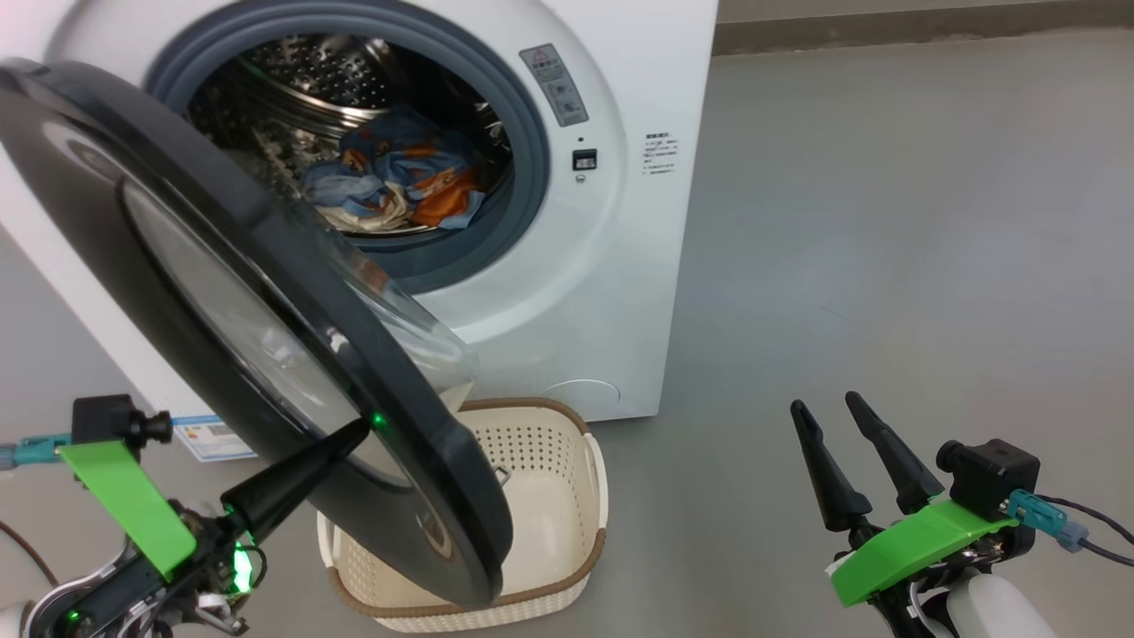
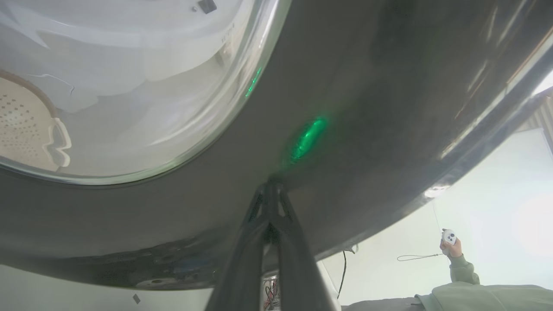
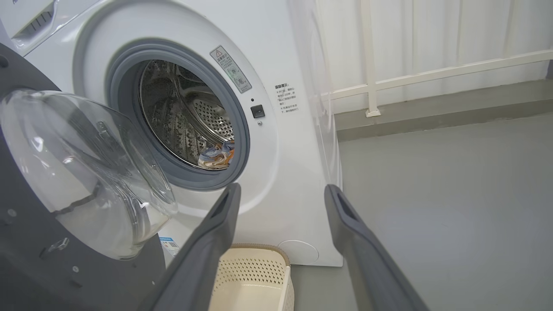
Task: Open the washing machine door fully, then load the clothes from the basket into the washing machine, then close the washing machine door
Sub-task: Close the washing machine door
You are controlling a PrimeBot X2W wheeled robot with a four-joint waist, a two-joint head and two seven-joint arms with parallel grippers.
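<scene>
The white washing machine stands with its round black washing machine door swung part-way out over the basket. The clothes, light blue with orange, lie inside the steel drum; they also show in the right wrist view. The cream basket shows no clothes inside. My left gripper is shut, its tip pressed against the door's black outer face, just beside the glass window. My right gripper hangs open at the lower right, away from the machine, with nothing between its fingers.
Open grey floor stretches to the right of the machine. In the left wrist view a person's hand holds a small white controller beyond the door's edge. A white railing and pale curtain run behind the machine.
</scene>
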